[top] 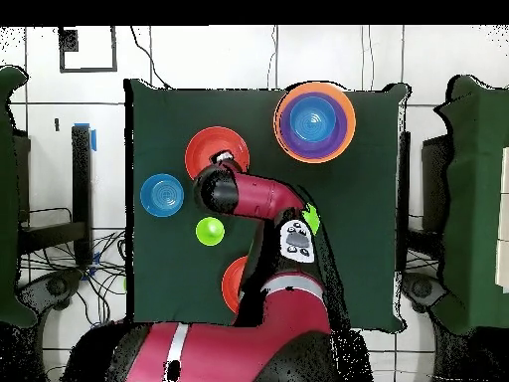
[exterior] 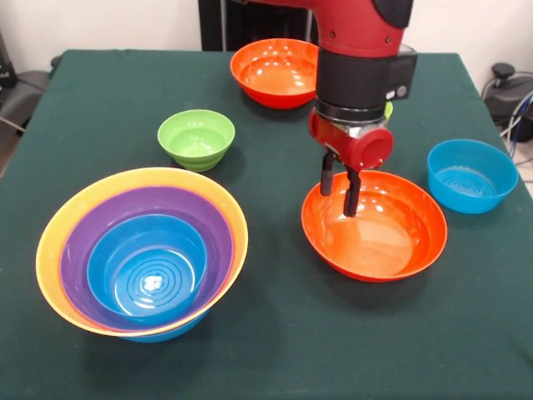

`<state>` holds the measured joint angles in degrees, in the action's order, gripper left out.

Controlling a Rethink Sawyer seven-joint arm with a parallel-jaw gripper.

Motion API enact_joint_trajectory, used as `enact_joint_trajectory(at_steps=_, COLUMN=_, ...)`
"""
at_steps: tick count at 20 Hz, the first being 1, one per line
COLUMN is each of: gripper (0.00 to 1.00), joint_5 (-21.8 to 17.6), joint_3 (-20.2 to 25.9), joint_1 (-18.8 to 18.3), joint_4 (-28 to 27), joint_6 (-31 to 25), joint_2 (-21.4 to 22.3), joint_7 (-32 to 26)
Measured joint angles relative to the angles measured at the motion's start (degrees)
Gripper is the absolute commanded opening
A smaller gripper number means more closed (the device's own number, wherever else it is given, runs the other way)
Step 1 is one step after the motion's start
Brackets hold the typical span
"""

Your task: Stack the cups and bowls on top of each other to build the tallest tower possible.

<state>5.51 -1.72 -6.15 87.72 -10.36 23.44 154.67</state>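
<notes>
My gripper [exterior: 340, 187] hangs over the far part of a red-orange bowl [exterior: 375, 229], open, both fingers inside the rim. From above, the wrist covers most of the gripper [top: 223, 159] over that bowl [top: 206, 149]. The tower [exterior: 141, 250] [top: 315, 121] stands apart from it: blue inside purple inside orange, with a blue rim showing beneath. The small lime-green bowl [exterior: 196, 137], a blue bowl [exterior: 472, 173] [top: 162, 195] and a second red-orange bowl [exterior: 275, 71] [top: 233, 284] stand alone. The lime-green cup [top: 210, 232] is mostly hidden behind the arm in the front view.
Everything rests on a dark green tablecloth [exterior: 275, 333]. The red arm [top: 268, 199] crosses over the small lime-green bowl [top: 312, 219] in the overhead view. Cables and chairs lie beyond the table's sides.
</notes>
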Motion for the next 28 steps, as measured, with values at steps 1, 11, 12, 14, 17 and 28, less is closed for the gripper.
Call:
enact_joint_trajectory(at_steps=1, gripper=1.00, joint_5=0.01, joint_3=0.01, joint_1=0.13, joint_4=-0.01, joint_6=0.27, joint_2=-0.35, joint_7=0.00)
enact_joint_trajectory(at_steps=11, gripper=0.00, joint_5=0.01, joint_3=-0.62, joint_1=1.66, joint_4=0.02, joint_6=0.53, joint_2=-3.51, joint_7=0.00)
enact_joint_trajectory(at_steps=12, gripper=0.00, joint_5=0.01, joint_3=-0.62, joint_1=1.68, joint_4=0.02, joint_6=0.53, joint_2=-3.55, joint_7=0.00)
enact_joint_trajectory(at_steps=14, gripper=0.00, joint_5=0.02, joint_3=-0.63, joint_1=1.72, joint_4=0.04, joint_6=0.54, joint_2=-3.55, joint_7=0.00)
enact_joint_trajectory(at_steps=17, gripper=0.00, joint_5=0.01, joint_3=-0.63, joint_1=1.72, joint_4=0.08, joint_6=0.53, joint_2=-3.27, joint_7=0.00)
enact_joint_trajectory(at_steps=28, gripper=1.00, joint_5=0.01, joint_3=-1.76, joint_1=1.95, joint_4=0.17, joint_6=-1.36, joint_2=-0.21, joint_7=0.00)
